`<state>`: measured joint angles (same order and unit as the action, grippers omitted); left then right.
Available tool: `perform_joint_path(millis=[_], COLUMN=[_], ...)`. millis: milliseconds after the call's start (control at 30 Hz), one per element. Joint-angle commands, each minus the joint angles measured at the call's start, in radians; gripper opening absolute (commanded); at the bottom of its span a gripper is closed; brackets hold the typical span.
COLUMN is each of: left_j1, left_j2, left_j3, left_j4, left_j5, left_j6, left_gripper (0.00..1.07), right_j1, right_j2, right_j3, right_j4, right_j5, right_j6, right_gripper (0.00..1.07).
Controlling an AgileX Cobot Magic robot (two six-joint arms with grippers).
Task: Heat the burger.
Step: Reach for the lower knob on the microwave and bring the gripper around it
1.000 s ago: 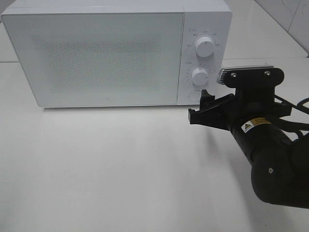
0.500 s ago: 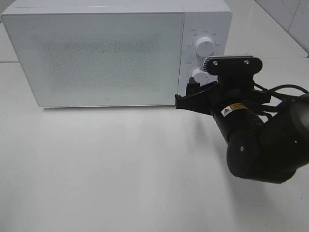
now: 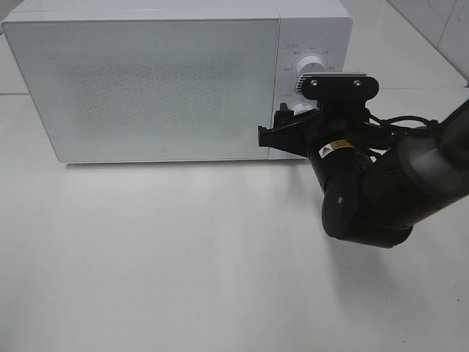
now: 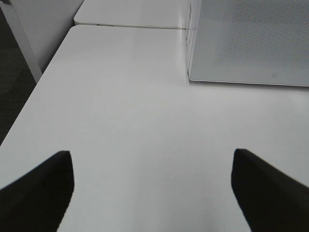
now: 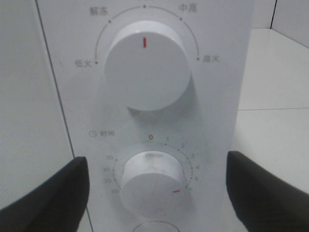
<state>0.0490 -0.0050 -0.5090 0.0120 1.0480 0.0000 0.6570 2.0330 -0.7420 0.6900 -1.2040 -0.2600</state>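
The burger is out of view in all frames. A white microwave [image 3: 146, 88] stands at the back of the table with its door shut. My right gripper [image 3: 277, 128] is open at the control panel, its two fingers on either side of the lower timer knob [image 5: 153, 181] and apart from it. That knob's red mark points down and to the right. The upper power knob [image 5: 145, 65] has its red mark straight up. My left gripper [image 4: 154, 193] is open over bare table with nothing between its fingers.
A round button [image 5: 154, 227] sits just below the timer knob. The microwave's left corner [image 4: 251, 43] shows in the left wrist view, and the table's left edge [image 4: 29, 111] drops off to dark floor. A second white table [image 4: 130, 12] adjoins behind.
My right arm has swung left and in toward the microwave, bringing its gripper from beside the panel to around the lower knob. The jaws stayed open.
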Motion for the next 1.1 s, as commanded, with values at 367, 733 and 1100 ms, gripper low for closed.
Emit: perform_joint_path(millis=[367, 733, 1100], left_j1=[0.005, 0.005, 0.005], left_j2=[-0.021, -0.021, -0.021], left_j3=[0.004, 0.004, 0.004], left_j4=[-0.005, -0.005, -0.005], left_j5=[-0.011, -0.011, -0.011], left_j6=[0.000, 0.000, 0.000], left_gripper=[0.84, 0.84, 0.84], right_j1=[-0.031, -0.042, -0.039], right_j2=[0.077, 0.089, 0.065], right_j3=[-0.085, -0.099, -0.098], right_j4=[-0.028, -0.024, -0.020], right_j5=[0.012, 0.012, -0.010], right_j6=[0.044, 0.043, 0.027], right_gripper=[0.73, 0.73, 0.69])
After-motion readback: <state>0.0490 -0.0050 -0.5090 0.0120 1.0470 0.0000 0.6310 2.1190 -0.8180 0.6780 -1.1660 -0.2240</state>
